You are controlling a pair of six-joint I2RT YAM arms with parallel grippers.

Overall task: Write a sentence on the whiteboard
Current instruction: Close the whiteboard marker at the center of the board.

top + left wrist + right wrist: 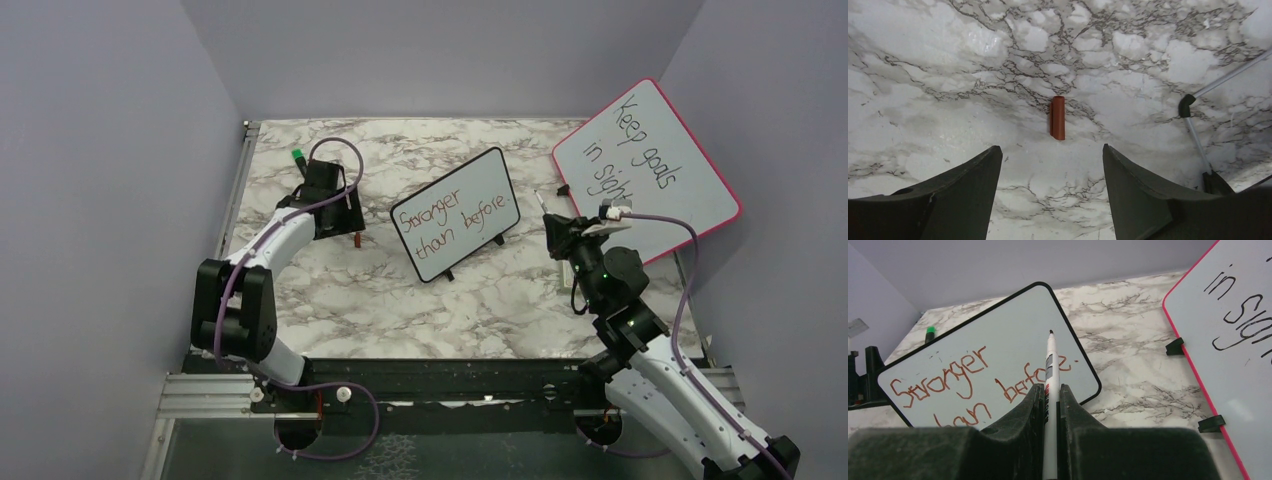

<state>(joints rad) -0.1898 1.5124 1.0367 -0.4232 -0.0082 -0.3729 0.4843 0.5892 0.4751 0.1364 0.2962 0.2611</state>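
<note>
The whiteboard (455,213) stands tilted on its black feet mid-table, black-framed, and shows again in the right wrist view (1013,325). On it the sentence (452,216) reads "Stronger than before." in reddish-brown (943,382). My right gripper (553,232) is shut on a white marker (1050,360), its dark tip held just off the board's right end. My left gripper (348,214) hangs open over the marble left of the board; its jaws (1050,150) hold nothing. A brown marker cap (1058,118) lies just ahead of them (358,240).
A larger pink-framed board (650,165) with black handwriting leans at the back right. A green-capped black marker (297,157) lies on the marble at the back left. Grey walls enclose the marble table (400,300) on three sides.
</note>
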